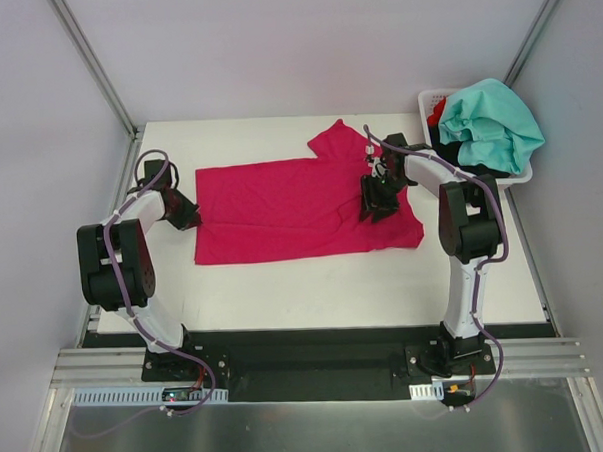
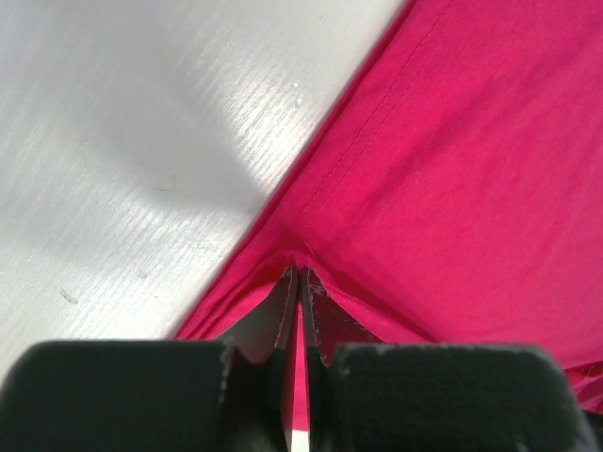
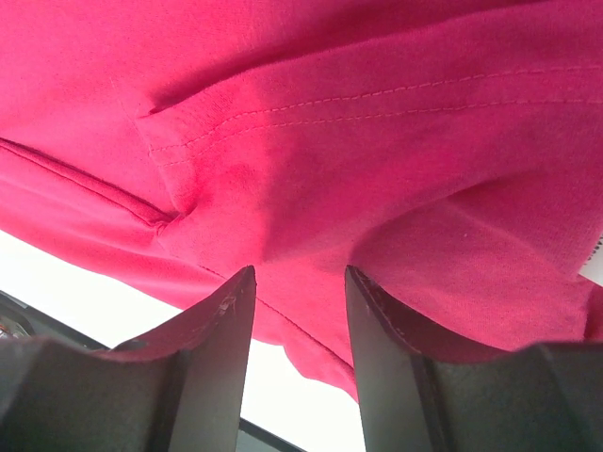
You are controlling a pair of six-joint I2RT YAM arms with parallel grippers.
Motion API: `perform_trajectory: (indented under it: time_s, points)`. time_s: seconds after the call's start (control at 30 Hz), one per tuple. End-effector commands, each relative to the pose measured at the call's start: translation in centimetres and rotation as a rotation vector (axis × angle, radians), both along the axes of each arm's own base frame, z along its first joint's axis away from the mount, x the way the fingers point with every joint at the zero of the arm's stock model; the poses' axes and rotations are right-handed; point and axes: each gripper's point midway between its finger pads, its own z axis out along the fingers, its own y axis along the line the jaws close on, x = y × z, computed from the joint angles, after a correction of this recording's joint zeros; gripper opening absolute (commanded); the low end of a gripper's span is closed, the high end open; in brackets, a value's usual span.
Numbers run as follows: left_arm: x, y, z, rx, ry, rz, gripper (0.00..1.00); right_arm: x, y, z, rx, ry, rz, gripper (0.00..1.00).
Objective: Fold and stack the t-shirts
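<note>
left end effector (image 2: pixel 300 276): pinches pink t-shirt (image 2: pixel 452 188) | right end effector (image 3: pixel 299 278): grip unclear

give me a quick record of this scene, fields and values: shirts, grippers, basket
pink t-shirt: on the white table, partly folded
left gripper: shut on the pink t-shirt's left edge
right gripper: on the shirt's right side, jaws apart, cloth between them, grip unclear
white basket: far right corner
teal t-shirt: heaped on top of the basket
folded stack: none visible
</note>
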Motion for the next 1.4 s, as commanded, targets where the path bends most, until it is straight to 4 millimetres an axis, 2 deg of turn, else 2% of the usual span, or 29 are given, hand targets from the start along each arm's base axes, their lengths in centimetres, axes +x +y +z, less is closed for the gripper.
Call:
perform_trajectory:
  time_s: [0.0, 0.17, 0.43, 0.8, 1.37]
  points:
    - [-0.2, 0.5, 1.4, 0.042, -0.002, -0.014, 0.00, 0.4, 0.3, 2.5, 0.011, -0.061, 0.024, 0.46]
    - [-0.4, 0.5, 1.3, 0.042, 0.011, -0.014, 0.00, 0.5, 0.0, 2.2, -0.006, -0.058, 0.014, 0.46]
    - [-0.1, 0.8, 2.6, 0.053, -0.005, -0.013, 0.00, 0.3, -0.6, 1.0, -0.053, -0.010, -0.026, 0.47]
    - [-0.4, 0.9, 2.4, 0.049, 0.013, -0.011, 0.00, -0.1, -2.0, -0.5, -0.134, 0.039, -0.059, 0.48]
    - [-0.3, 0.9, 3.6, 0.055, 0.012, -0.020, 0.00, 0.6, -2.0, -0.6, -0.193, 0.121, -0.098, 0.54]
